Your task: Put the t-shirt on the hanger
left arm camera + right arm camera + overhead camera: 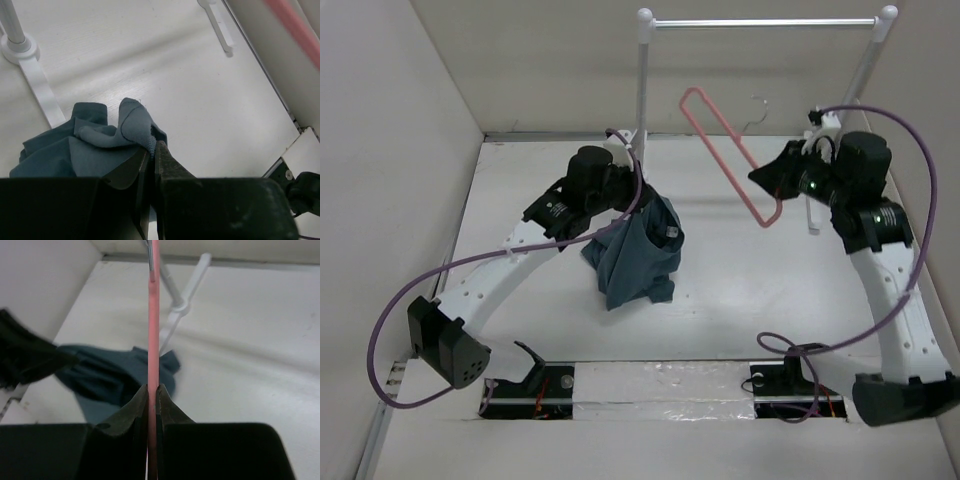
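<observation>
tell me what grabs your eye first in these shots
A salmon-pink hanger is held in the air at the right rear, clamped edge-on in the right arm's jaws. Left of it, near the centre, a bunched blue-grey t-shirt hangs from the left arm's shut jaws.
</observation>
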Controlling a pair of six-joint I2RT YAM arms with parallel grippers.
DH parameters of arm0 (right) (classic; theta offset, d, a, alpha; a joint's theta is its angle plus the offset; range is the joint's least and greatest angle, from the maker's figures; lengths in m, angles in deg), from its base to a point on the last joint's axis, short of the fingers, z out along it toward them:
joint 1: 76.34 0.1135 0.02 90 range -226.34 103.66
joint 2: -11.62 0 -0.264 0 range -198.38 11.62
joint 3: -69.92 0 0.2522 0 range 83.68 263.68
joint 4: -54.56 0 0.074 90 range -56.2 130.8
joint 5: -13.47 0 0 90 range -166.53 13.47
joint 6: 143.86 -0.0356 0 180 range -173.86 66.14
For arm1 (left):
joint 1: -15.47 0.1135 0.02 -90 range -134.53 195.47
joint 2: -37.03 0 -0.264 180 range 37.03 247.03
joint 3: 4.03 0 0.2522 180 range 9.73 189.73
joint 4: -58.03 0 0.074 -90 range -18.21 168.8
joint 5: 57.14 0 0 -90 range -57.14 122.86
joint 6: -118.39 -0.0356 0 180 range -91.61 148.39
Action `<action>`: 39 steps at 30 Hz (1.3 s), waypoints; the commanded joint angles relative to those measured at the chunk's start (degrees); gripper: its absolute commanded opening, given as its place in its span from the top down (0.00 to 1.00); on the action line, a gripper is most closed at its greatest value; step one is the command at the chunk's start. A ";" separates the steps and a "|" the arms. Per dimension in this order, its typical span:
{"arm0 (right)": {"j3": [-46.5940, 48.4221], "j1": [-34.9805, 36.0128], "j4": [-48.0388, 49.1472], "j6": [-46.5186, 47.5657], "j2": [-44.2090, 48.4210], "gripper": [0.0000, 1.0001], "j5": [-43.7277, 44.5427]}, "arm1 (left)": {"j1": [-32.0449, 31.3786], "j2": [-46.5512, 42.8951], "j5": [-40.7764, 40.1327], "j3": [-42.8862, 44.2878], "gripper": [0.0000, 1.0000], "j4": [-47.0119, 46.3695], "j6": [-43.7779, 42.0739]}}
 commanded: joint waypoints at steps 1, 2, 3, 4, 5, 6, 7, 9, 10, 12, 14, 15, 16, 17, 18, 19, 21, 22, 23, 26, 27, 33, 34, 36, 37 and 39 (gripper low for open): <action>-6.68 4.70 0.69 -4.43 10.97 1.00 -3.63 | 0.67 0.74 -0.51 5.15 1.00 -2.53 1.40; -7.92 5.85 -1.16 -4.87 13.10 1.00 -1.97 | 1.98 1.27 -0.16 5.59 1.00 -2.62 1.67; -9.15 7.60 -4.66 -5.57 15.12 1.00 -1.78 | 1.99 1.62 0.02 5.94 1.00 -2.79 2.19; -10.64 8.23 -6.35 -6.19 16.97 1.00 -1.70 | 2.77 1.88 0.19 6.56 1.00 -2.88 2.28; -11.09 8.76 -7.93 -6.63 20.03 1.00 -1.69 | 3.48 2.58 0.02 7.00 1.00 -2.62 2.28; -11.18 8.76 -11.08 -6.72 21.19 1.00 -1.78 | 3.48 2.94 0.02 7.52 1.00 -2.36 2.28; -11.01 9.46 -13.28 -6.29 21.99 1.00 -1.61 | 3.48 3.38 -0.15 8.92 1.00 -2.18 1.94; -9.96 9.46 -18.63 -4.89 23.74 1.00 0.58 | 4.01 4.61 -0.68 10.25 1.00 -0.95 1.58; -9.52 9.46 -20.23 -4.53 24.01 1.00 0.85 | 4.01 4.96 -0.94 11.39 1.00 -0.86 1.58; -8.28 9.46 -22.44 -4.09 24.45 1.00 0.16 | 4.01 6.01 -1.04 12.36 1.00 -0.60 1.49; -9.07 9.46 -22.54 -4.08 24.81 1.00 -2.12 | 4.01 6.63 -0.60 13.42 1.00 -0.60 1.49; -9.68 9.99 -22.45 -4.17 24.98 1.00 -2.57 | 4.01 6.81 -0.51 13.59 1.00 -0.77 1.49; -10.47 9.99 -22.10 -4.17 25.24 1.00 -2.83 | 4.01 6.81 -0.51 13.86 1.00 -0.77 1.58; -11.26 9.99 -21.92 -4.17 25.16 1.00 -3.18 | 4.01 7.07 -0.51 13.95 1.00 -0.95 1.67; -12.49 9.99 -21.05 -4.09 25.16 1.00 -3.19 | 4.01 7.07 -0.42 13.95 1.00 -0.95 1.76; -13.20 9.99 -20.00 -4.17 24.99 1.00 -3.19 | 4.01 6.90 -0.25 14.12 1.00 -0.95 1.76; -14.43 10.52 -17.80 -4.61 24.72 1.00 -3.27 | 4.01 6.90 0.11 14.12 1.00 -1.12 1.84; -15.13 11.04 -16.40 -4.52 23.59 1.00 -3.54 | 4.01 6.72 0.19 14.12 1.00 -1.04 1.84; -15.57 12.00 -15.43 -4.61 22.97 1.00 -3.97 | 4.01 6.63 0.20 14.12 1.00 -1.12 1.58; -17.59 14.99 -13.32 -5.49 21.47 1.00 -2.24 | 4.01 6.81 0.20 14.91 1.00 -0.95 0.88; -18.21 16.48 -12.52 -5.93 21.29 1.00 -1.09 | 4.01 6.81 0.20 15.17 1.00 -1.12 0.79; -20.15 27.73 -8.04 -8.39 17.61 1.00 11.03 | 4.01 6.20 4.50 15.88 1.00 -2.09 1.93; -20.15 28.70 -7.51 -8.91 17.25 1.00 12.53 | 4.01 5.93 4.85 15.88 1.00 -2.09 2.02; -20.06 30.21 -6.54 -9.44 16.72 1.00 15.79 | 4.01 5.23 4.50 16.05 1.00 -1.13 1.67; -19.89 30.99 -6.19 -9.62 16.03 1.00 16.41 | 4.01 5.05 3.72 16.23 1.00 -0.60 1.41; -19.19 31.52 -6.10 -9.80 15.84 1.00 18.69 | 4.01 4.35 2.57 15.88 1.00 0.81 0.53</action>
